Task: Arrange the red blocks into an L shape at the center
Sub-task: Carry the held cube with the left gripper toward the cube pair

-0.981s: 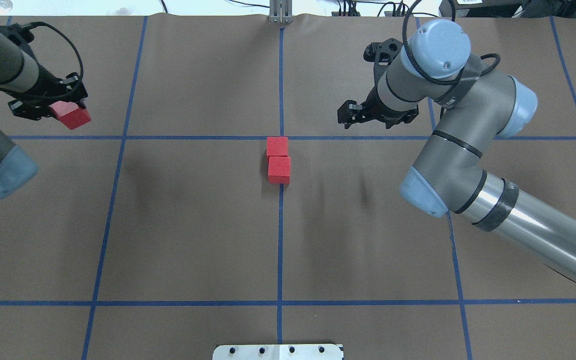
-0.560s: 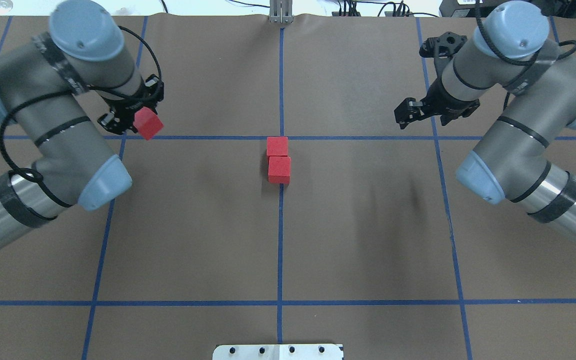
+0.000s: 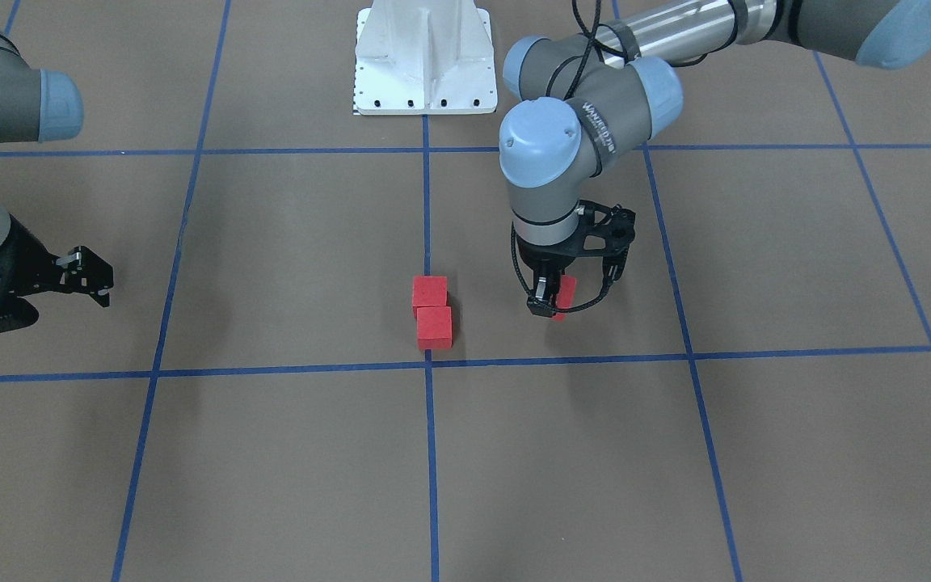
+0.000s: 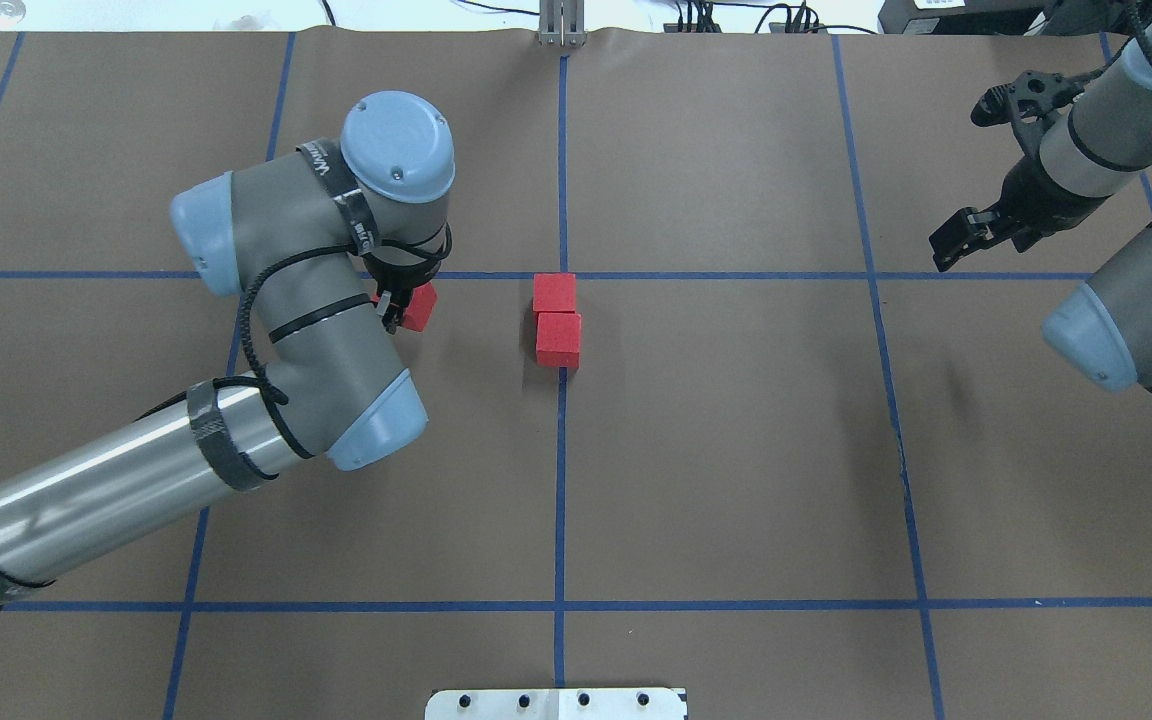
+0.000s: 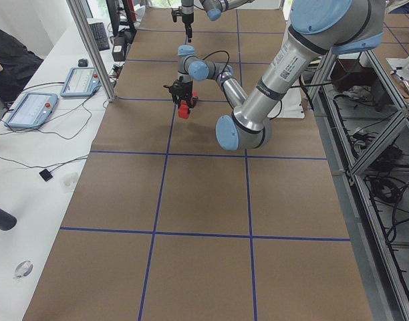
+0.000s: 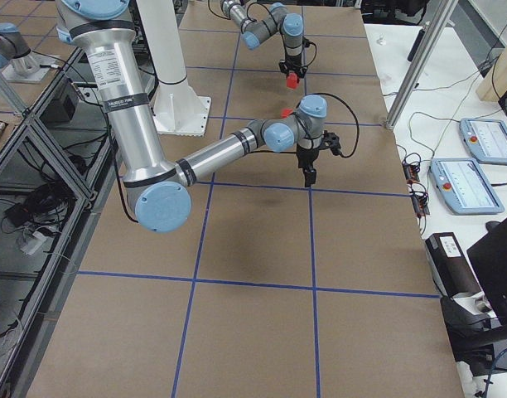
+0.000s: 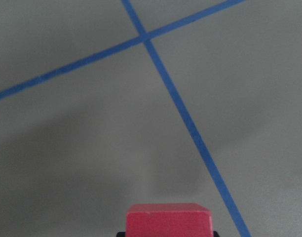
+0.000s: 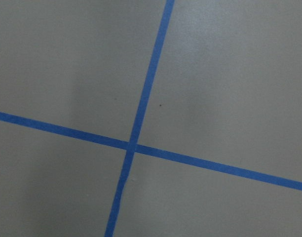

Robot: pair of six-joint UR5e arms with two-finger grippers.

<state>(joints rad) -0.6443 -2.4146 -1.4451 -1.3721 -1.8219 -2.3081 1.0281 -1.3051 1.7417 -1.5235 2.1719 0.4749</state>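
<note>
Matt red blocks [image 4: 558,338]; matt brown paper surface [image 4: 736,450]

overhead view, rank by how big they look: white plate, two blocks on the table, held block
1. white plate, though cut off
2. upper block and lower block: alike, unranked
3. held block: smallest showing, partly hidden

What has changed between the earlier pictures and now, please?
The left end effector, shut on a red block, carried it from the far left toward the center crossing. The open right end effector withdrew toward the far right. The two red blocks at the crossing stayed put.
</note>
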